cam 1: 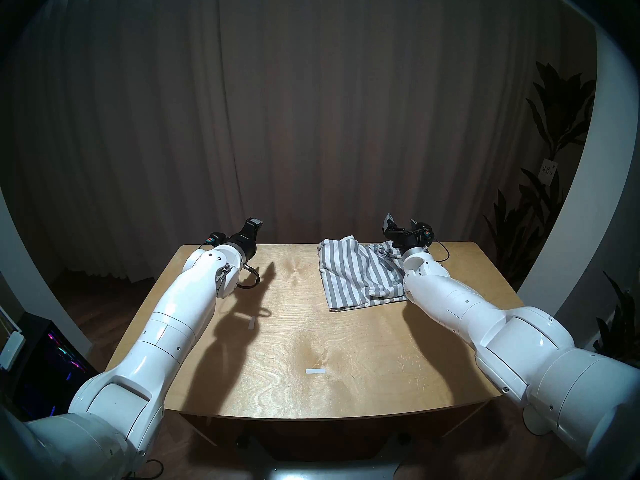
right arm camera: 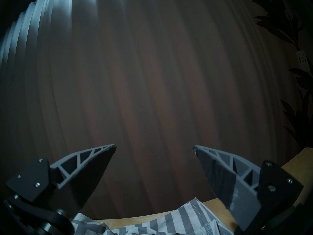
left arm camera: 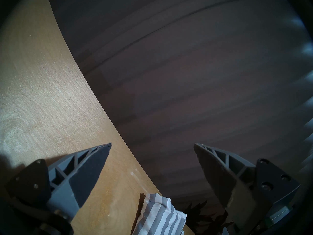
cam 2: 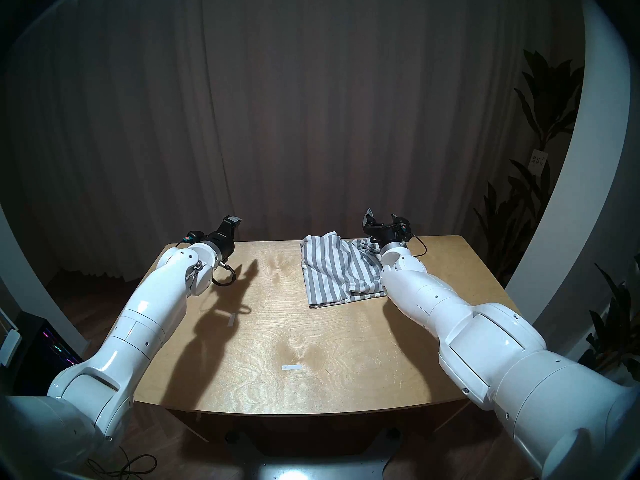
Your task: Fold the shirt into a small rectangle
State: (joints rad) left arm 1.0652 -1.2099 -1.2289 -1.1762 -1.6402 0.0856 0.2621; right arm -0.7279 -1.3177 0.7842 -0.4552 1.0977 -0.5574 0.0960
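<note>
- The tabletop (cam 1: 346, 337) is pale wood with strong grain, and two small white tape strips (cam 1: 316, 371) lie on its bare part.
- The shirt (cam 1: 360, 278) lies rumpled and roughly folded on the far right part of the tabletop, with even grey and white stripes and a bunched heap toward its right edge.
- The right pincer (cam 1: 403, 226) hovers above the shirt's far right corner, jaws spread wide, holding nothing.
- The left pincer (left arm camera: 152, 145) hangs over the far left edge, well apart from the shirt, wide open and empty.
</note>
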